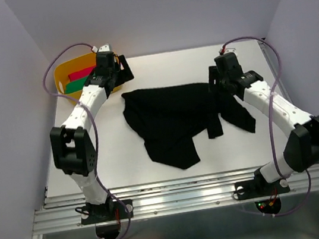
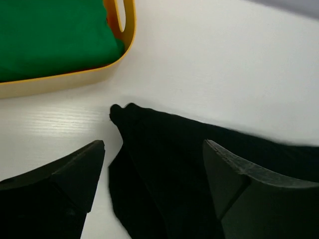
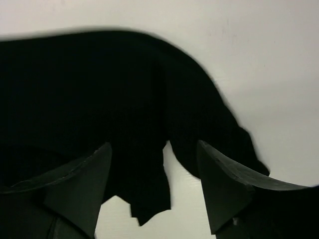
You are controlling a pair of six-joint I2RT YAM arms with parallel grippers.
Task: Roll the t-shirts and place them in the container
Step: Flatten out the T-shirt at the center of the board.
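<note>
A plain black t-shirt (image 1: 174,117) lies crumpled and spread on the white table, between the two arms. My left gripper (image 1: 121,71) is open and empty, hovering above the shirt's far left corner (image 2: 130,115); the jaws stand wide apart over the black fabric. My right gripper (image 1: 215,81) is open and empty, hovering above the shirt's right side (image 3: 124,99), where a sleeve flap (image 3: 149,199) hangs toward me.
A yellow tub (image 1: 68,70) at the far left corner holds folded green cloth (image 2: 50,35) and red cloth (image 1: 82,72); its rim (image 2: 75,77) lies just beyond the shirt's corner. The white tabletop (image 1: 123,161) surrounds the shirt. Grey walls enclose the table.
</note>
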